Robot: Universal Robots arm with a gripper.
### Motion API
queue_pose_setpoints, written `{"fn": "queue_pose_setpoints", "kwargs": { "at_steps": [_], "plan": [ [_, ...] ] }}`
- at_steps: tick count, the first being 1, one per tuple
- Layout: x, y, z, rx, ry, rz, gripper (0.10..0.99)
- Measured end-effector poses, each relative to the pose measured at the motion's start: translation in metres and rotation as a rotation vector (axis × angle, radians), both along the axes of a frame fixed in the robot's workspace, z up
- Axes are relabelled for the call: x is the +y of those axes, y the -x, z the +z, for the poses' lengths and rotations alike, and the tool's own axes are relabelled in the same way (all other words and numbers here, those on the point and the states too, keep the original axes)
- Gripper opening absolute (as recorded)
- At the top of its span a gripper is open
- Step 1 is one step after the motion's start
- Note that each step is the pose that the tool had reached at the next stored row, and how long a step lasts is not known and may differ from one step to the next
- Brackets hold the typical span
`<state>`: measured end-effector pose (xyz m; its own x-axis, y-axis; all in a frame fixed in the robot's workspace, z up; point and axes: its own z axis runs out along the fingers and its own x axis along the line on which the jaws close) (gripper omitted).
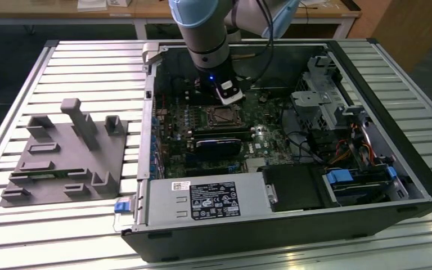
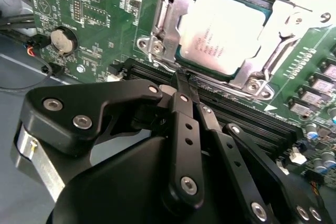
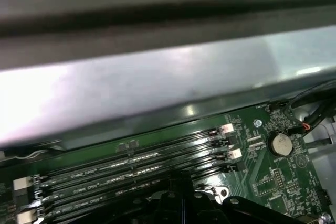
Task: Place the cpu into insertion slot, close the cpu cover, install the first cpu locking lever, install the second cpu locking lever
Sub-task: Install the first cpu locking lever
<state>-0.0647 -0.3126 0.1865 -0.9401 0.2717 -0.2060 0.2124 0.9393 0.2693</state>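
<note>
An open black computer case (image 1: 291,225) lies flat on a silvery slatted metal worktop (image 1: 88,67). Inside it sits a green motherboard (image 1: 178,135). The grey robot arm (image 1: 201,34) reaches down into the case near its far wall.

In the second wrist view, the small flat square cpu with a pale silvery top (image 2: 223,30) sits in the square insertion slot with a silvery metal rim (image 2: 157,40). The thin silvery metal cpu cover (image 2: 281,11) lies down around the chip, and the chip shows through its big square window.

The black end effector (image 2: 182,80) hovers just beside the slot's far edge. Its two thin fingers (image 2: 181,103) are pressed together at the tips, and they hold nothing. The tips are over the long narrow black slots (image 2: 236,119) next to the slot.

A round silver coin battery (image 2: 62,40) sits on the motherboard, well apart from the slot.

A grey plastic holder tray with upright posts (image 1: 66,152) rests on the worktop by the case, toward the exterior view's left.
</note>
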Motion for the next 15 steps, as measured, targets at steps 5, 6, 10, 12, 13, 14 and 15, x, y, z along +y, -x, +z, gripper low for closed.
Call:
{"fn": "queue_pose_setpoints", "kwargs": {
  "at_steps": [5, 6, 10, 12, 13, 14, 15],
  "plan": [
    [0.0, -0.0032, -0.0002, 0.0, -0.002, 0.0, 0.106],
    [0.0, -0.0034, -0.0002, -0.0001, -0.004, 0.0, 0.106],
    [0.0, -0.0034, -0.0002, 0.0004, -0.018, 0.0, 0.106],
    [0.0, -0.0034, -0.0001, 0.0004, -0.018, 0.0, 0.106],
    [0.0001, -0.0035, 0.0002, 0.0002, -0.019, 0.0, 0.106],
    [0.0002, -0.0036, 0.001, -0.0003, -0.019, 0.0, 0.106],
    [0.0004, -0.0037, 0.0022, -0.0007, -0.02, 0.0, 0.106]
  ]
}}
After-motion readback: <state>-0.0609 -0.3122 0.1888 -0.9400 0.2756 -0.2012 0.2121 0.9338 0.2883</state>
